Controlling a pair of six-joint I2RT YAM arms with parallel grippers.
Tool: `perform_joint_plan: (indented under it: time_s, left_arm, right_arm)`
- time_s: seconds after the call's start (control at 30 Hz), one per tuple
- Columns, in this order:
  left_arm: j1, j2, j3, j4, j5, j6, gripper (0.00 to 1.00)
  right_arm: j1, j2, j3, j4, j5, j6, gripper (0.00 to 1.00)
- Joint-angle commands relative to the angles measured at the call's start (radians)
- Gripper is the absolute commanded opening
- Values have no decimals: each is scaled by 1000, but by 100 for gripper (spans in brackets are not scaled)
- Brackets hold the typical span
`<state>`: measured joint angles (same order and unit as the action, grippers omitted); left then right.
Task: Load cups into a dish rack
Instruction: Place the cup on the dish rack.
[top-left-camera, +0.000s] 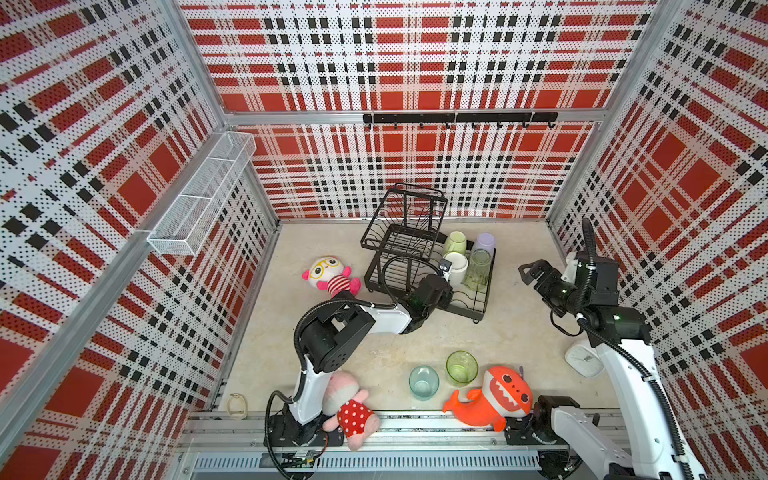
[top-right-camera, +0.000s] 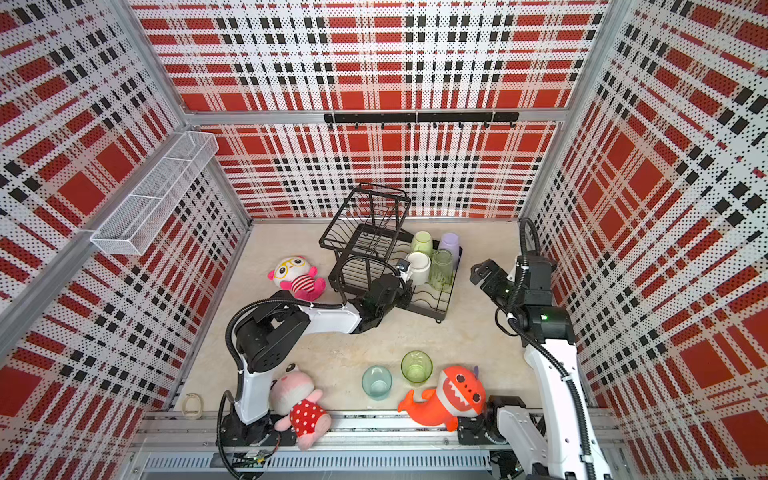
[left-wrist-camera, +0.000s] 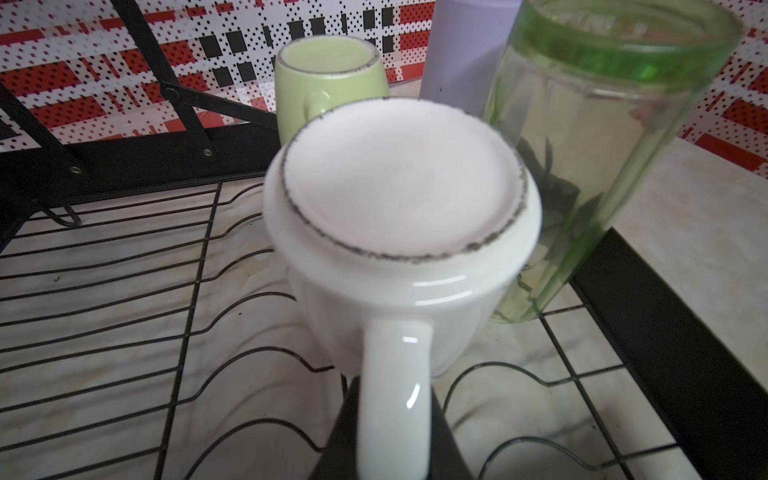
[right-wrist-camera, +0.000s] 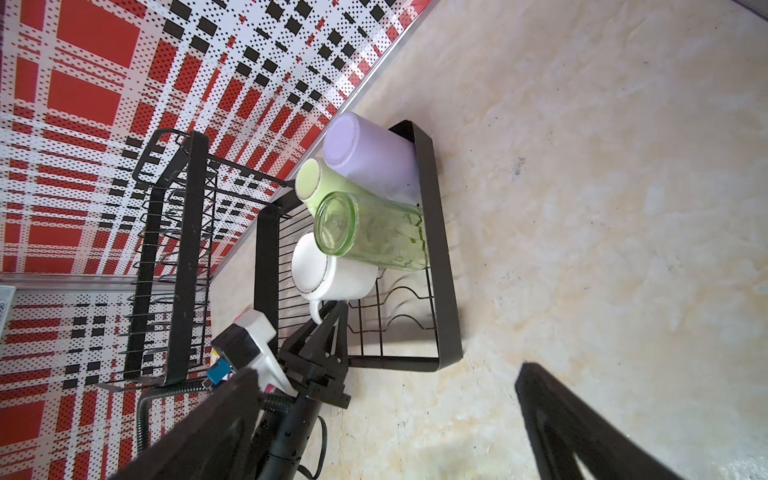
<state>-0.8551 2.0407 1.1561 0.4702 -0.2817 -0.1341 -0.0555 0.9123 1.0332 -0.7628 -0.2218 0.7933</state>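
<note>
The left tool (left-wrist-camera: 392, 399) pinches the handle of the white mug (left-wrist-camera: 399, 199), which sits upside down in the base of the dish rack (top-left-camera: 484, 308). Beside and behind it, also inverted, are the tall green glass (top-left-camera: 478, 270), pale green mug (top-left-camera: 455, 243) and lilac tumbler (top-left-camera: 485, 242). The right tool (top-left-camera: 527, 272) hangs spread wide and empty near the right edge of the counter (top-left-camera: 519, 332). The short green glass (top-left-camera: 461, 368) and teal glass (top-left-camera: 423, 381) stand upright near the front edge, with bare counter between them and the rack.

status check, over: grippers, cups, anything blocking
Left gripper shut on white mug handle, mug inverted in dish rack base. Right gripper open, empty, beside the rack. Teal glass and short green glass on table, shark plush beside them.
</note>
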Motion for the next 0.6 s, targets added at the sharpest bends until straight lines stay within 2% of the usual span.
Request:
perform_joint_plan:
  time_s: [0.0,0.23,0.57]
  left_arm:
    - [19,21,51,74,-16,8,0]
    - [37,19,38,74,22,-54,0]
    - [39,-4,61,3,4,-155,0]
  right_arm:
    - [-9,-4,28,-15,18,-16,100]
    - [-9,2,39,-15,15,-17,100]
    - [-8,1,34,-18,12,-14,100]
